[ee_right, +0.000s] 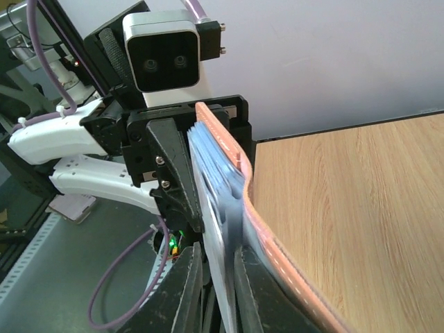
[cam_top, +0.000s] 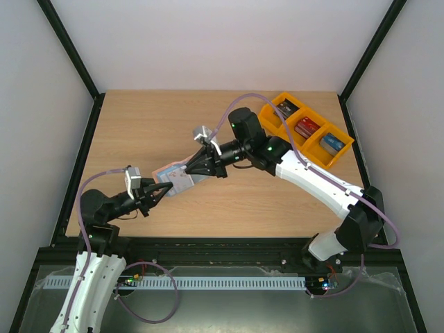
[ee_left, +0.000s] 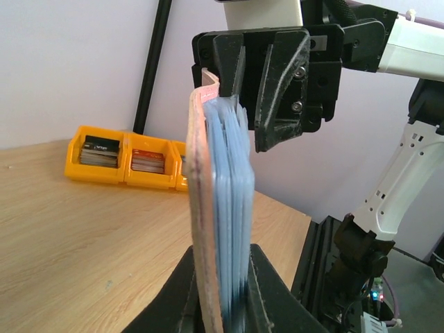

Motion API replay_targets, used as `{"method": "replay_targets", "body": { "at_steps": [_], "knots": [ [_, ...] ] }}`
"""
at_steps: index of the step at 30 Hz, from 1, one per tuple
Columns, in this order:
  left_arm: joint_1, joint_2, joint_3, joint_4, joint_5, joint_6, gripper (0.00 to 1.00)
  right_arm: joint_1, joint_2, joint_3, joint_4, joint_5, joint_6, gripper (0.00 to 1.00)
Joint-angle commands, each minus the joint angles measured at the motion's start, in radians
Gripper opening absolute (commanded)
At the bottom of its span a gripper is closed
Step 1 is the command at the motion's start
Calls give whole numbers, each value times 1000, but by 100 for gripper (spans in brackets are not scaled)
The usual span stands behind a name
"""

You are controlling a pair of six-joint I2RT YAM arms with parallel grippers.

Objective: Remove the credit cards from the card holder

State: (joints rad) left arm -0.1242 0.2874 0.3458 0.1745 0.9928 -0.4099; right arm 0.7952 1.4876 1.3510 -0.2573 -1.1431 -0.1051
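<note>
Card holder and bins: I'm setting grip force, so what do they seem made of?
Card holder: outside looks like matte pinkish-tan leather or imitation, with stitch dots along the edge; its blue pockets look like thin flexible plastic, perhaps. Bins: likely rigid orange plastic, smooth moulded walls.

bright, even, diffuse light fills all three views, with no hard glare; the white walls read as flat pale grey. on the tabletop (cam_top: 139,132) only faint, soft shadows lie beneath the fingers. in both wrist views the card holder (ee_left: 222,208) is fairly sharp at its far end but smears into blur close to the lens. the black left fingers (ee_left: 270,298) and right fingers (ee_right: 184,291) there are dark, soft-edged shapes. the orange bins (ee_left: 125,163) beyond the fingers look slightly soft.
</note>
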Motion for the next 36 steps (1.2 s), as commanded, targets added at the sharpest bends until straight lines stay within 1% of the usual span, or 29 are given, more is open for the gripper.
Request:
{"method": "replay_targets", "body": {
  "at_steps": [1,7,9,12,13,17,22,26,34,36],
  "knots": [
    [2,-9,10,47,9,6,2,-16,-17,14,25,-10,12,13],
    [1,-7,9,51,7,9,2,-16,1,13,91,-37,71,10],
    [2,-5,10,50,6,11,2,-17,6,15,98,-43,78,12],
    [2,-6,10,49,4,13,2,-11,9,14,107,-26,89,19],
    [1,-6,9,49,3,15,2,-8,11,14,104,-15,87,19],
    [1,-5,8,52,2,15,2,-2,20,19,80,-2,73,14],
    [1,-5,8,52,5,14,2,0,29,22,71,19,69,14],
    [1,-6,10,48,8,17,2,3,26,30,72,10,68,2],
    [2,-8,-2,56,7,1,2,-26,-18,-1,56,36,40,2],
    [1,-9,-3,61,10,-4,5,-32,-27,-3,38,45,31,2]
  ]
}}
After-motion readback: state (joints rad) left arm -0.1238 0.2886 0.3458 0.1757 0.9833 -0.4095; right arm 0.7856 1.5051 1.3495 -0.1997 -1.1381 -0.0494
